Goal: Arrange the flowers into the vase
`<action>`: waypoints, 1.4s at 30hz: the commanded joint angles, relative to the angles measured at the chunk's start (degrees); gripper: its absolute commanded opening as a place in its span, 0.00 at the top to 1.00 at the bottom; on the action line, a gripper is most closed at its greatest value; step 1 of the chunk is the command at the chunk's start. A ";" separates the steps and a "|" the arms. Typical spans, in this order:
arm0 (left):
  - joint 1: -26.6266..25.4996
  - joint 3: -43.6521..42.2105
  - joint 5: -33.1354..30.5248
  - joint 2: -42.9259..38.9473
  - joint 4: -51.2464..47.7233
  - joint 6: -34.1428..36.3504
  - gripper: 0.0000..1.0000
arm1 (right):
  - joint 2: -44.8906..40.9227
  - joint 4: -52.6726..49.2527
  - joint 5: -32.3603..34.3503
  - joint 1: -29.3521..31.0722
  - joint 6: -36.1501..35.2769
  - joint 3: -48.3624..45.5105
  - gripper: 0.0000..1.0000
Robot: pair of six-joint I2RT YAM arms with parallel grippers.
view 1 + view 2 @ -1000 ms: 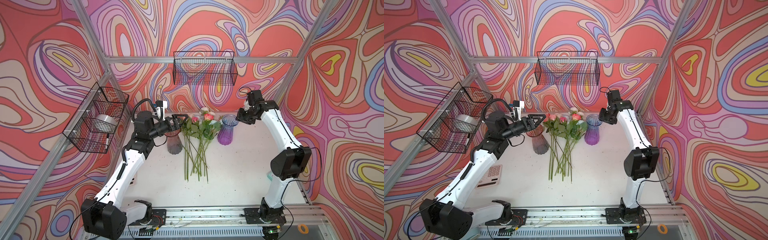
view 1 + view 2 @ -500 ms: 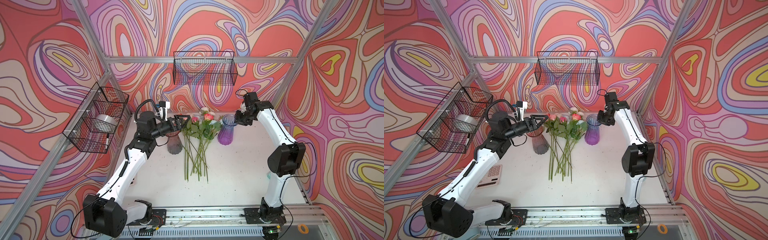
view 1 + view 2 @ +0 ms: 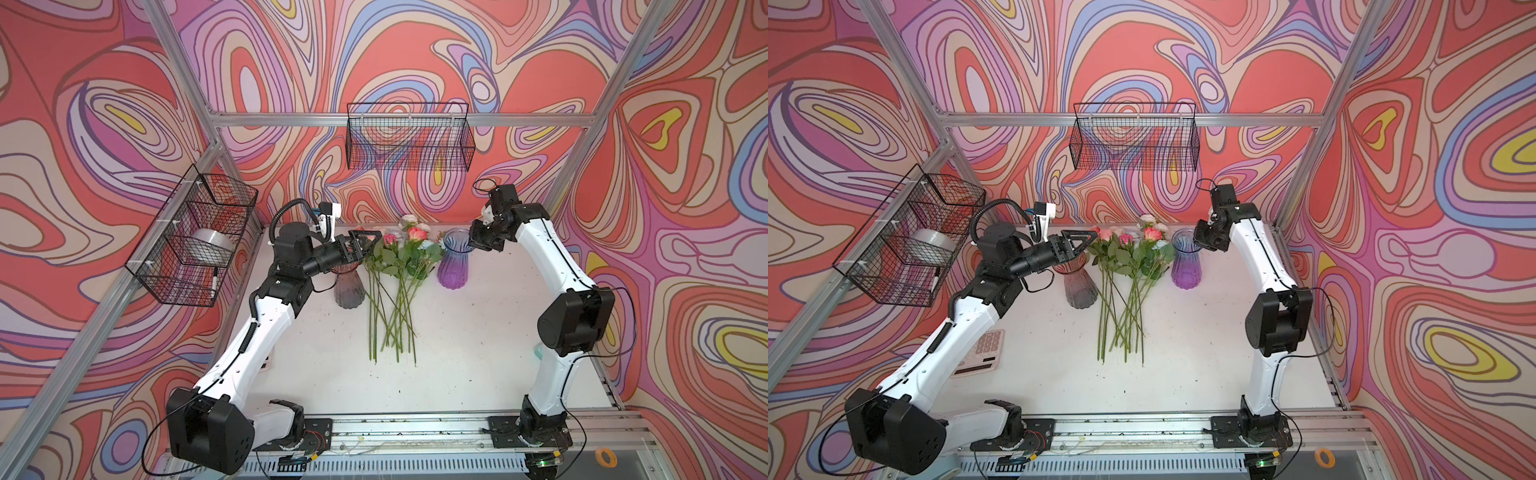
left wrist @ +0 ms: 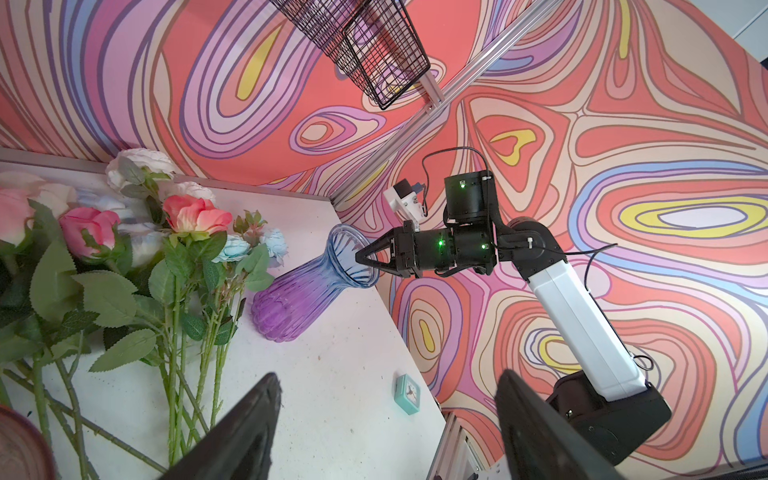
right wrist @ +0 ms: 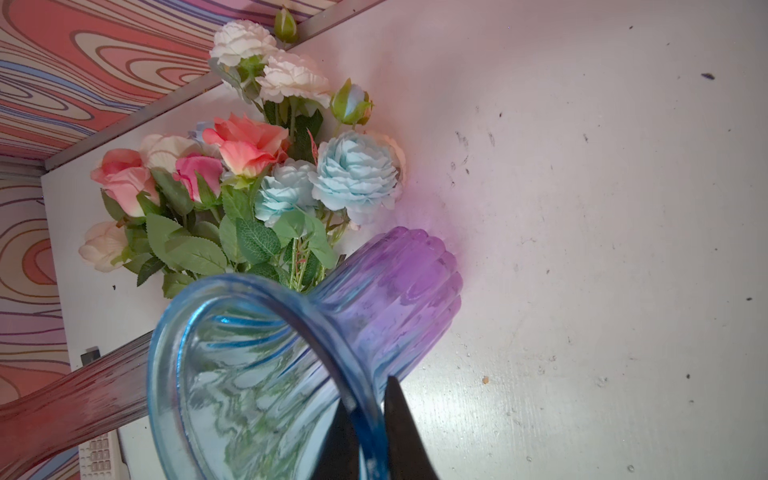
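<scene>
Pink, coral, white flowers (image 3: 397,266) lie beside the vase (image 3: 453,266) — blue-purple glass.

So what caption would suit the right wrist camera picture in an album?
Right gripper pinching the rim of the blue-and-purple vase, flowers lying on the white table beside it.

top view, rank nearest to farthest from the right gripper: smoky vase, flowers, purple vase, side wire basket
1. purple vase, rim pinched by the right gripper
2. flowers, lying mid-table
3. smoky vase, left of the flowers
4. side wire basket, on the left wall
</scene>
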 commanded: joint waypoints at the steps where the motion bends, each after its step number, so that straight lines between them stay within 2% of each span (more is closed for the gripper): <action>1: -0.45 -0.55 1.52 0.83 2.40 -0.89 0.19 | -4.57 -0.94 0.42 -2.89 0.27 -5.27 1.00; 7: -1.35 -0.35 1.99 2.21 2.09 -1.12 0.19 | -13.68 -2.41 -3.05 -6.31 -0.34 -13.78 1.00; 13: -2.51 -0.15 3.09 2.94 2.70 -1.79 0.21 | -19.97 -2.34 -8.03 -8.74 0.03 -23.65 1.00; 16: -3.29 -0.11 2.90 2.68 2.25 -1.11 0.21 | -21.53 -2.38 -10.49 -8.79 0.33 -25.37 1.00; 22: -4.31 0.32 2.92 2.94 1.21 -0.08 0.20 | -22.79 -3.06 -7.99 -8.87 -0.95 -26.82 1.00; 24: -4.55 0.33 2.76 2.86 0.90 0.23 0.18 | -23.26 -3.64 -6.62 -8.92 -1.02 -25.67 0.82; 26: -4.76 0.40 2.79 2.94 0.69 0.39 0.18 | -23.82 -4.64 -4.74 -8.88 -1.35 -23.90 0.71; 30: -4.79 0.79 3.28 2.95 0.16 0.66 0.19 | -24.67 -6.55 -1.97 -8.88 -1.80 -19.85 0.65; 34: -4.74 1.01 0.41 1.50 -2.29 3.20 0.19 | -26.04 -7.85 1.25 -8.71 -2.07 -14.15 0.66; 37: -4.72 1.76 -3.65 -0.04 -6.41 6.61 0.19 | -26.93 -7.97 4.54 -4.99 -1.45 -8.94 0.70; 42: -4.01 2.03 -13.81 -3.27 -12.04 11.01 0.19 | -25.26 -6.82 17.85 13.46 0.38 -3.05 0.78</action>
